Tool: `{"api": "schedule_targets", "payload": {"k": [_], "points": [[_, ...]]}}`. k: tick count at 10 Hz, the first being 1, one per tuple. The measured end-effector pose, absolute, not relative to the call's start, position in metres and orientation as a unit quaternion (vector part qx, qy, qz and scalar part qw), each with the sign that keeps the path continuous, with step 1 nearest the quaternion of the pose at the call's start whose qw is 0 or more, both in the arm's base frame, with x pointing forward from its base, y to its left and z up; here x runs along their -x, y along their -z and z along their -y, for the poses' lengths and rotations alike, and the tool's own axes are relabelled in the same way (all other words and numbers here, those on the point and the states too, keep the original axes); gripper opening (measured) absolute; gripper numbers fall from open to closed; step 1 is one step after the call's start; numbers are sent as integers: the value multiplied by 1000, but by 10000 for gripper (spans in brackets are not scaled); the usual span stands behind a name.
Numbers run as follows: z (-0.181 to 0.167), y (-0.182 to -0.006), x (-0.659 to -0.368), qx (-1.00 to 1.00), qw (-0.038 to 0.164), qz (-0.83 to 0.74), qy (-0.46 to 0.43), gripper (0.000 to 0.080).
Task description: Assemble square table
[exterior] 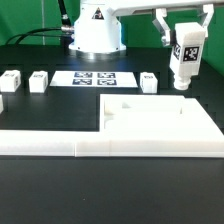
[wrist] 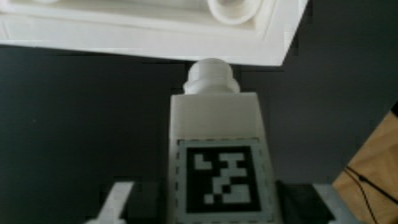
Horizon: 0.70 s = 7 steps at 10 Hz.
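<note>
- Leg (exterior: 184,62) hangs upright, clamped in the gripper (exterior: 183,38), screw tip down.
- Tabletop (exterior: 160,122) lies flat below, its corner hole (wrist: 240,10) just beyond the tip.
- Leg likely needs shifting over that hole before lowering.

The arm's white base (exterior: 95,30) stands at twelve o'clock in the exterior view. From there the arm reaches across toward one o'clock. The gripper (exterior: 183,36) hangs at about two o'clock and points down at a tilt. Its fingers (wrist: 121,203) stand partly closed, one pressed against each side of an upright leg post (exterior: 185,62). They hold it near its upper end, and its peg end points down.
</note>
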<state>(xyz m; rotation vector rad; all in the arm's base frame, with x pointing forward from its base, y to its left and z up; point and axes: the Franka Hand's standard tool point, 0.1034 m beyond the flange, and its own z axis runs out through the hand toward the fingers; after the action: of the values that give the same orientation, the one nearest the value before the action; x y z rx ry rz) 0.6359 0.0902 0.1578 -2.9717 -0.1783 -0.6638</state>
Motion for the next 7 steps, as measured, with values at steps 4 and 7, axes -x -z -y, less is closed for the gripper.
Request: {"api": "schedule_targets", "payload": {"k": [4,7], "points": [[-86,-154,-634,964,40,55,257,290],[-109,-128,-624,966,45,60,248,290]]}}
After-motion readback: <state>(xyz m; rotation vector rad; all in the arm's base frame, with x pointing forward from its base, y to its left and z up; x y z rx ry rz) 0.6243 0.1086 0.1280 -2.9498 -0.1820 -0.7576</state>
